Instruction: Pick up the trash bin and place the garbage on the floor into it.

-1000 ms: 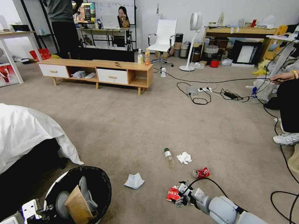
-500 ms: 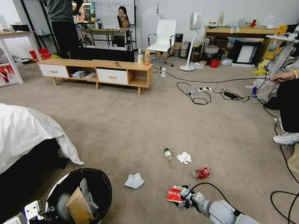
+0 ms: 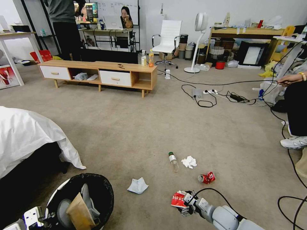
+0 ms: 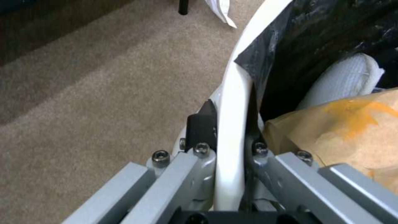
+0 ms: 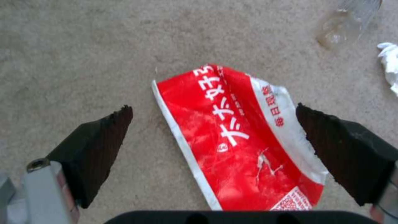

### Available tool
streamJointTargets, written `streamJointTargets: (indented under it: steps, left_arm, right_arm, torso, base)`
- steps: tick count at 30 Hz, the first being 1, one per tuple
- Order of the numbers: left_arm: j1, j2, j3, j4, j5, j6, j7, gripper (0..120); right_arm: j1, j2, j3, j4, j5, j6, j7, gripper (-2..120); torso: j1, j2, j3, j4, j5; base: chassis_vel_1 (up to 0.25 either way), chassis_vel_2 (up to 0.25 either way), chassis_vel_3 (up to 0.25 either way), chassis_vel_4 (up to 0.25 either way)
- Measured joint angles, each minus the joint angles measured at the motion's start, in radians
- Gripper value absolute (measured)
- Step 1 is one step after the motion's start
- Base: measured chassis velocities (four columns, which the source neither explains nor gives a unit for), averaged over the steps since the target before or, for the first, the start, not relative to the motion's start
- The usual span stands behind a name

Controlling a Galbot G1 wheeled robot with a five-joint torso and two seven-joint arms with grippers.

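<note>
Step in hand: pickup of the red-and-white foil snack packet (image 5: 238, 146), one piece of the garbage on the beige-grey short-pile carpet floor (image 3: 134, 127).

Right gripper (image 5: 215, 155) low over the packet, jaws released and spread wide, one dark pad on each side of it. Packet lies flat on the carpet between the pads; no contact visible yet. In the head view the same gripper (image 3: 186, 204) sits just at the packet's near edge.

Left gripper (image 4: 226, 137) clenched on the rim of the round white plastic trash bin (image 3: 81, 199) with a black bag folded over its rim: one jaw outside the white wall, one inside against the liner. Bin is held at the robot's lower left, mouth tipped toward the camera. Brown cardboard piece (image 3: 78, 212) already inside.

Remaining on floor, ahead of the packet: crushed red can (image 3: 207, 177), crumpled white tissue (image 3: 189, 162), small clear green-capped bottle (image 3: 173, 161), folded white tissue (image 3: 137, 186).

Judgement: next move calls for a short descent until the pads reach carpet level, then closing across the packet. Thin, flat foil may slip or crumple, so the pads must get under or pinch an edge.
</note>
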State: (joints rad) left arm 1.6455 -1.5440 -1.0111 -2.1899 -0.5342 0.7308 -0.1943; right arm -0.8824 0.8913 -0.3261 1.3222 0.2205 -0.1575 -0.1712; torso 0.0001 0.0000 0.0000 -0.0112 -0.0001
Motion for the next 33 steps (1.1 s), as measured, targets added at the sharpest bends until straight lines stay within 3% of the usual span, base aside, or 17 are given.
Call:
streamJointTargets:
  steps: [33]
  left_arm:
    - [-0.004, -0.008, 0.012, 0.012, 0.015, -0.002, 0.003, 2]
  right_arm:
    - [0.011, 0.013, 0.042, -0.128, -0.043, 0.035, 0.017, 100]
  torso:
    - [0.0, 0.0, 0.0, 0.0, 0.0001]
  base:
    - [0.0, 0.0, 0.0, 0.0]
